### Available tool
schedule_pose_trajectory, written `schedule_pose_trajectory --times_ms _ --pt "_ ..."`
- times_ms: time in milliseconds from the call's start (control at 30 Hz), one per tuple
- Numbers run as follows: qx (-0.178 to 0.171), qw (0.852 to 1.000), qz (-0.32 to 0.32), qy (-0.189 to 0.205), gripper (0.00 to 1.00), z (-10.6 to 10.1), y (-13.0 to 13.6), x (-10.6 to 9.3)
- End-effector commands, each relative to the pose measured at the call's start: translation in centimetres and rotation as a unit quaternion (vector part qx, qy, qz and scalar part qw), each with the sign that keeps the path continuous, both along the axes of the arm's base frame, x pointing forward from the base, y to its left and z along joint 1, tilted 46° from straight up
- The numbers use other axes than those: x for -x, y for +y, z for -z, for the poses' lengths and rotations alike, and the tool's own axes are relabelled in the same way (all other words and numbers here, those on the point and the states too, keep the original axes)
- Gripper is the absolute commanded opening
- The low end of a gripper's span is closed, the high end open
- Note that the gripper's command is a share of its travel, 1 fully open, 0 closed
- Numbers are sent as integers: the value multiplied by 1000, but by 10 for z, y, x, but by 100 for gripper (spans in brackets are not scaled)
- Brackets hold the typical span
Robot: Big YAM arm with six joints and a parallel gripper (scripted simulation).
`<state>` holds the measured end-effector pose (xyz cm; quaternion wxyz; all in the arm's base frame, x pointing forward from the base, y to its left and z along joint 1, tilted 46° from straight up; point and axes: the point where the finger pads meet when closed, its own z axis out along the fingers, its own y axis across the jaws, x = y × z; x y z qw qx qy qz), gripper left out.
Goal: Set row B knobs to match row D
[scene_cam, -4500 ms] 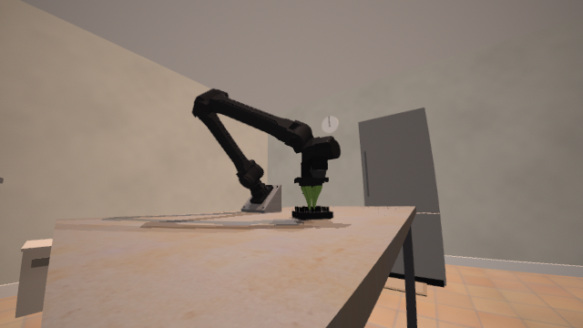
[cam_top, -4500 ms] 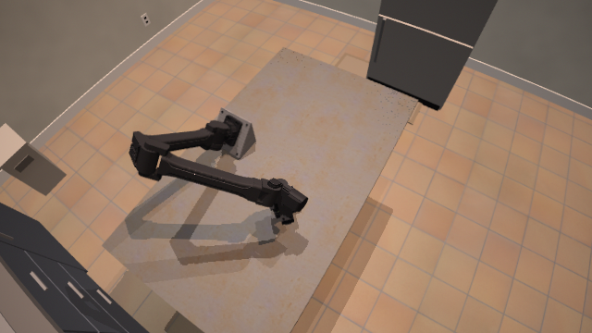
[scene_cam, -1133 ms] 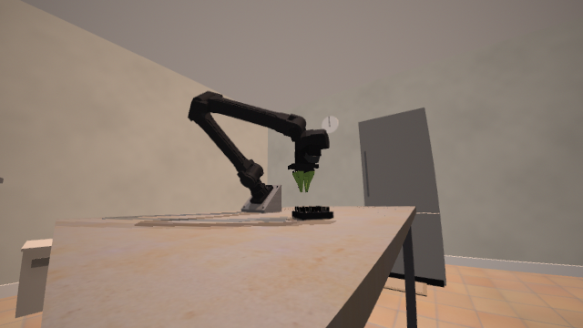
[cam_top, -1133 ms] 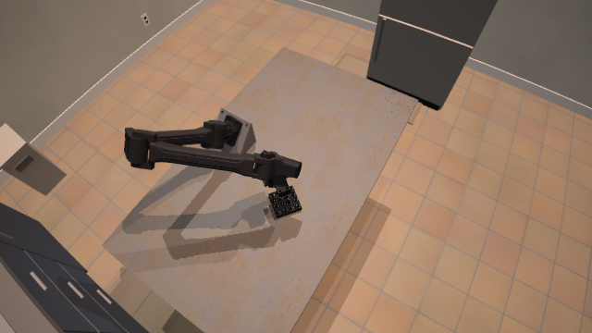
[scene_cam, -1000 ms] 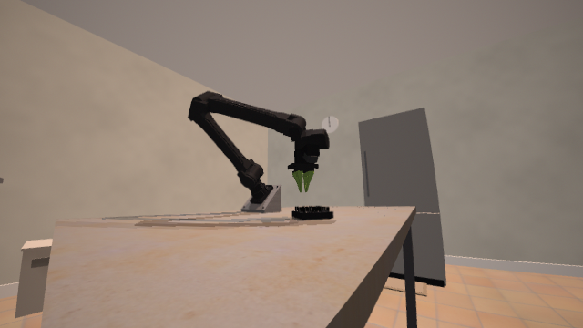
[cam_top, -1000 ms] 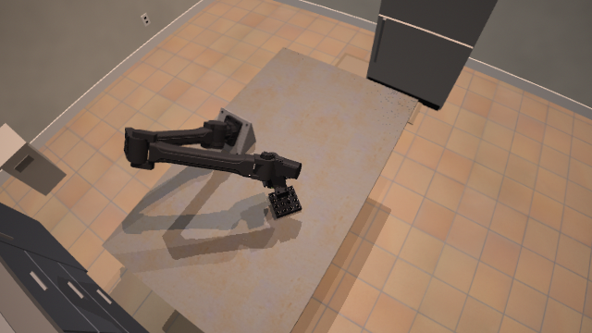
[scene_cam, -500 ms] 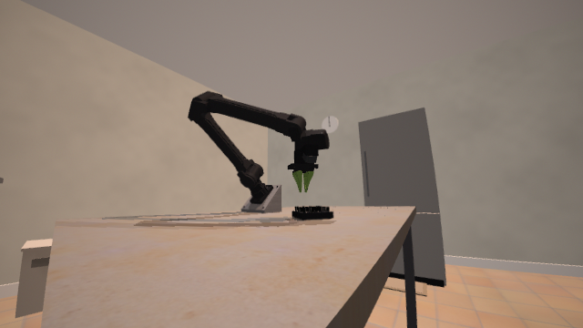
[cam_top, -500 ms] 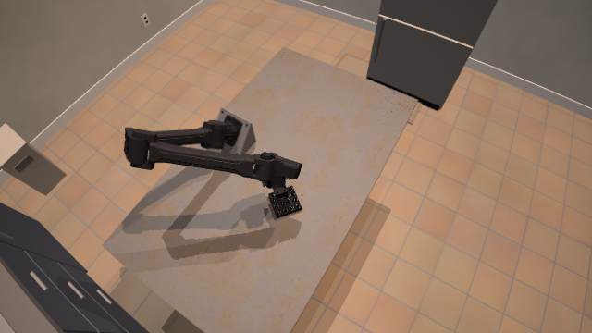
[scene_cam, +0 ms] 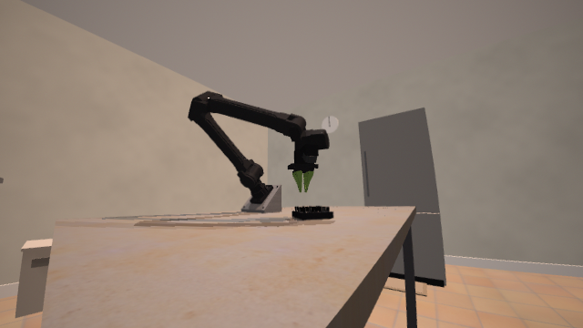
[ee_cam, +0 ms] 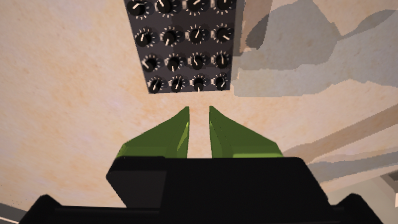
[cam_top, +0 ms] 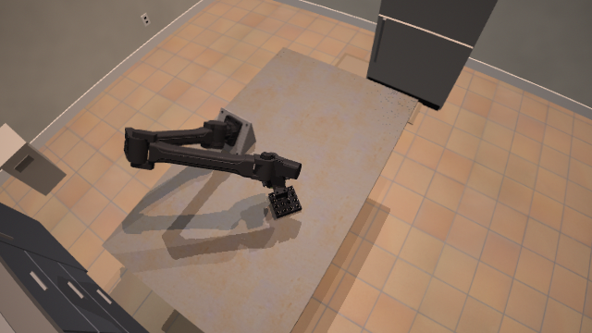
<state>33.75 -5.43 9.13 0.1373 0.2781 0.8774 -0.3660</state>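
My gripper (cam_top: 281, 195) (scene_cam: 302, 191) (ee_cam: 199, 112) hung tips down above the table, its two green fingers (scene_cam: 308, 179) parted by a narrow gap, with nothing held between them and nothing touched. Below the tips, and apart from them, the knob box (cam_top: 285, 203) (scene_cam: 312, 213) (ee_cam: 185, 49) lay flat on the table (cam_top: 333, 139) (scene_cam: 219, 269) (ee_cam: 75, 130), knobs up. In my wrist view it sat beyond the fingertips, one edge running nearly crosswise to the finger gap and its columns of knobs leading away to the top of the frame, where the box was cut off. From above it looked close to square, so I could not tell a long axis; its sides stood askew to the table's edges. I could make out neither socket nor printed names, and could not tell which side was the front. White lines on the knobs pointed in mixed directions. Behind the gripper, the black arm (cam_top: 199, 159) (scene_cam: 255, 114) reached back, bent high at its elbow, to a grey wedge mount (cam_top: 250, 138) (scene_cam: 276, 199) at the table's edge.

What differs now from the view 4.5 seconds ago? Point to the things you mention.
The claw (scene_cam: 302, 191) (ee_cam: 199, 112) has risen from right at the knob box (cam_top: 285, 203) (scene_cam: 312, 212) (ee_cam: 184, 47) to hang above it, and in the top view the wrist has shifted back, uncovering the box. The claw is partly open, with nothing between its fingers. The box looks unmoved on the table (cam_top: 319, 120) (scene_cam: 205, 264).
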Motion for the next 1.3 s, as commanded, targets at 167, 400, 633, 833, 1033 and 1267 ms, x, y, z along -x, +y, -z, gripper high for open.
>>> schedule_pose_trajectory --times_ms 167,400,633,833,1033,1267 --pt "-1 1000 -6 -13 19 -7 7 -13" --pt "2 1000 0 -1 19 3 -4 -4" --pt "1 1000 -6 -3 19 4 -2 -7" --pt "1 1000 0 -3 19 8 -11 -6" --pt "2 1000 0 -3 19 14 -17 -7" --pt "2 1000 0 1 19 21 -22 -3"
